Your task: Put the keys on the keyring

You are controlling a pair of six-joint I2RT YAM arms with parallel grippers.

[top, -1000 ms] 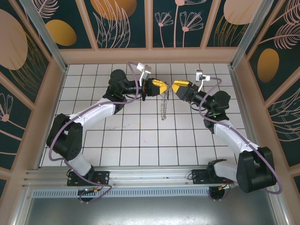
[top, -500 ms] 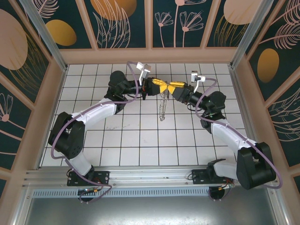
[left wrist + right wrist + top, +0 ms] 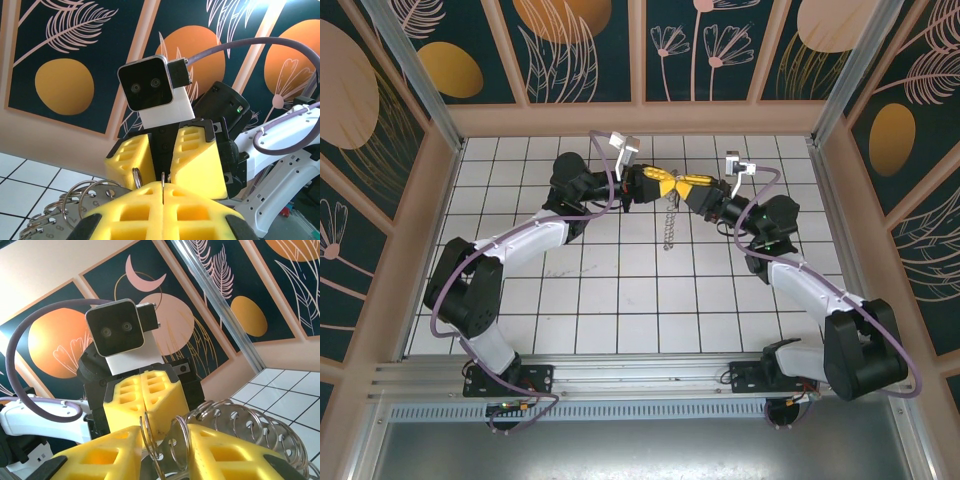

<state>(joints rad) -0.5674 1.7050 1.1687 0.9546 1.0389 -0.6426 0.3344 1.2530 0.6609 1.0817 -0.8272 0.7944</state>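
The keyring (image 3: 668,225) hangs as a chain of rings and small metal pieces below the point where both grippers meet, above the far middle of the table. My left gripper (image 3: 670,186) is shut, pinching one thin ring of it edge-on (image 3: 163,179) between its yellow fingers (image 3: 125,215). My right gripper (image 3: 684,190) faces it tip to tip. In the right wrist view its jaws (image 3: 165,450) stand apart, with two rings (image 3: 180,440) and a flat holed piece between them. The keys cannot be told apart from those pieces.
White tiled floor (image 3: 620,300) lies under the hanging chain. Tall, dark printed panels in wooden frames (image 3: 640,118) ring the table at the back and sides. More rings (image 3: 250,422) trail off beside my right finger.
My right gripper has moved left until its tips meet the left gripper, and its jaws have narrowed around the rings. The hanging chain has risen slightly.
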